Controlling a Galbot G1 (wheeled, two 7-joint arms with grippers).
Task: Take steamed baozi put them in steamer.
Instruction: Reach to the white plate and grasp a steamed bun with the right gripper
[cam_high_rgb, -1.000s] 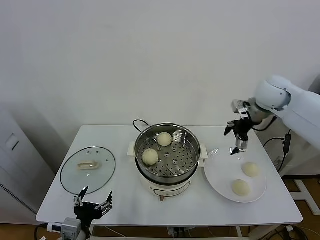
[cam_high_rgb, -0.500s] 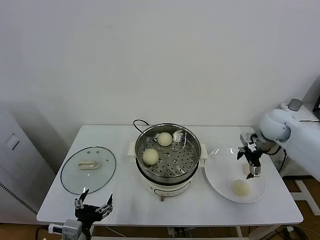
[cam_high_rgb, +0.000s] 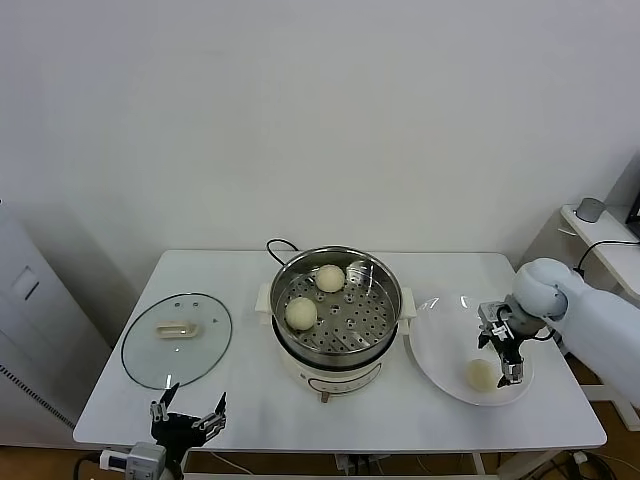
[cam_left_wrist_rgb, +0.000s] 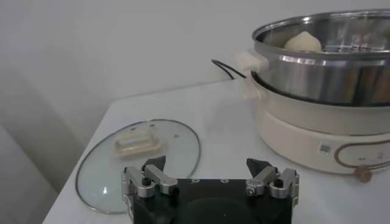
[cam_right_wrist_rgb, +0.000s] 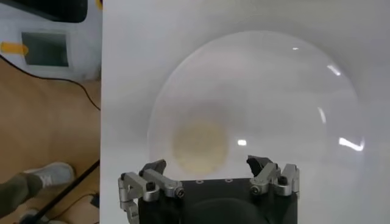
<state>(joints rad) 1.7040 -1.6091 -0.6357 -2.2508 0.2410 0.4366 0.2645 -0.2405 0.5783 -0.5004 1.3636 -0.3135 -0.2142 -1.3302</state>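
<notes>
You face a white table (cam_high_rgb: 250, 400) against a plain white wall (cam_high_rgb: 300, 120), wood floor (cam_right_wrist_rgb: 49, 122) below.

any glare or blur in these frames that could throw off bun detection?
Head view: sharp and evenly lit; the steel steamer mirrors its buns on the wall. Right wrist view: specular glints on the white plate; the bun looks soft and low in contrast against it. Left wrist view: glass lid clear, mild reflections.
</notes>
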